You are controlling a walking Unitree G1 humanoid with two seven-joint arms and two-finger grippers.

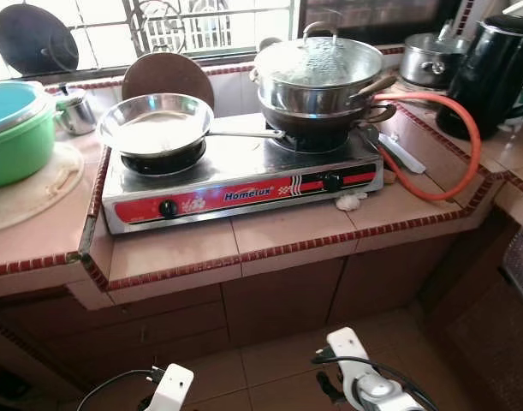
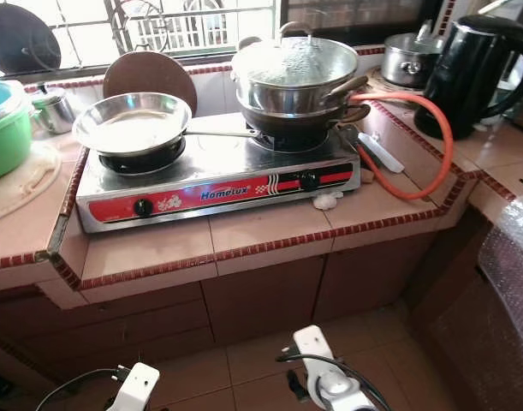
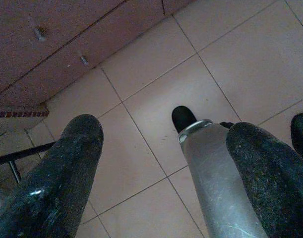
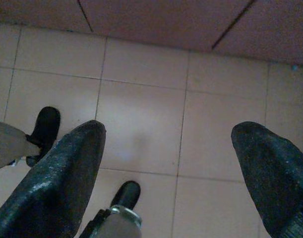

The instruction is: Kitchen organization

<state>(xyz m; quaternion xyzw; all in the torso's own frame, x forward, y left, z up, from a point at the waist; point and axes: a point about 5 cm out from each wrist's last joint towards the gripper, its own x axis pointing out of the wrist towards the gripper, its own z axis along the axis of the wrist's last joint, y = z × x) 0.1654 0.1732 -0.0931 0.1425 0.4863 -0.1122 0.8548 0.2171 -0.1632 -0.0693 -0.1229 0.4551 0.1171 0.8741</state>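
A two-burner Homelux gas stove (image 1: 244, 184) stands on the tiled counter (image 1: 270, 235). On its left burner rests a steel frying pan (image 1: 156, 123), its handle pointing right. The right burner carries a dark pan with a lidded steel pot (image 1: 317, 73) stacked on it. Both arms hang low in front of the cabinets, wrists at the bottom of the head views. My left gripper (image 3: 163, 148) is open over the floor tiles. My right gripper (image 4: 168, 136) is open too, with nothing between its fingers.
An orange gas hose (image 1: 454, 141) loops across the counter to the right of the stove. A black kettle (image 1: 492, 73) and a small steel pot (image 1: 430, 58) stand at the back right. A green lidded bowl (image 1: 17, 128) sits left on a round board. Cabinet doors (image 1: 278, 300) lie below.
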